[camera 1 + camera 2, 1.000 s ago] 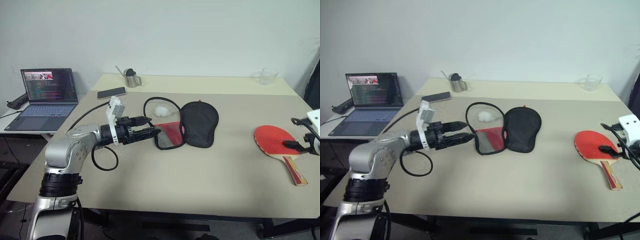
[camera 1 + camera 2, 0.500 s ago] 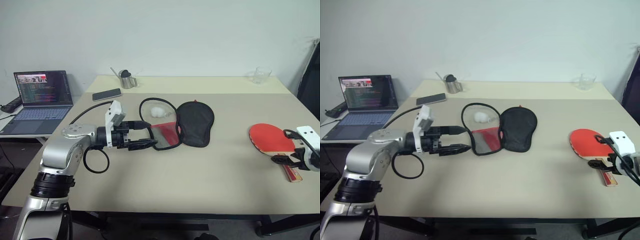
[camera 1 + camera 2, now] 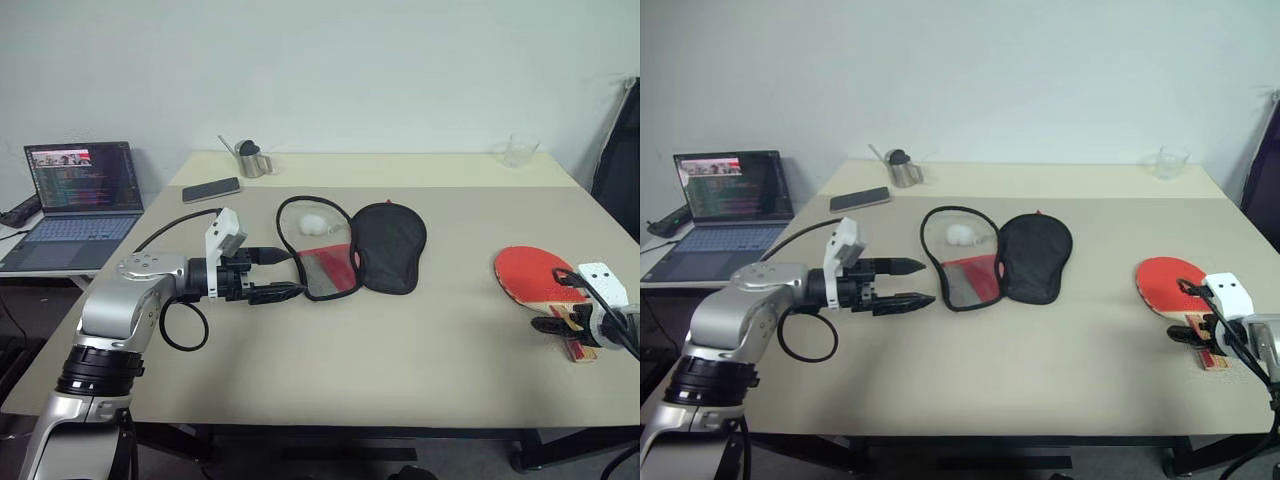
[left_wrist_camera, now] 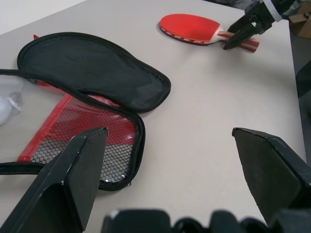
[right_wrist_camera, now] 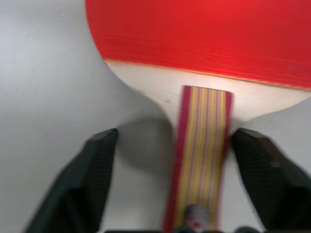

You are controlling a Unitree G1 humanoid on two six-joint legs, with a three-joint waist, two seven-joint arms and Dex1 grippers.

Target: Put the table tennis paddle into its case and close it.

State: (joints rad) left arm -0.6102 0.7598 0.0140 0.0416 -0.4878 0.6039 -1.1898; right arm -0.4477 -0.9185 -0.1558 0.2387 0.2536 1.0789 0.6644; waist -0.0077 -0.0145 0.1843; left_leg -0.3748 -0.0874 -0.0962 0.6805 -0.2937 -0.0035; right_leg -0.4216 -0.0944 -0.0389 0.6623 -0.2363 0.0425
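The rigid red-faced table tennis paddle (image 3: 540, 277) with its striped wooden handle lies near the beige table's (image 3: 400, 350) right edge; the right gripper (image 5: 194, 179) straddles the handle, fingers spread, not yet gripping. Light and stiff, it is probably best pinched by the handle. The soft black-and-red zip case (image 3: 370, 250) lies unzipped mid-table beside the wide-open left gripper (image 3: 285, 273).

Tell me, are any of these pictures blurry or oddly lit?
Right wrist view: soft and smeared; the paddle looks streaky and the black fingers fuzzy. Left wrist view: the case is crisp, while the near fingers are slightly soft. Head views: evenly lit, with only faint shadows on the table.
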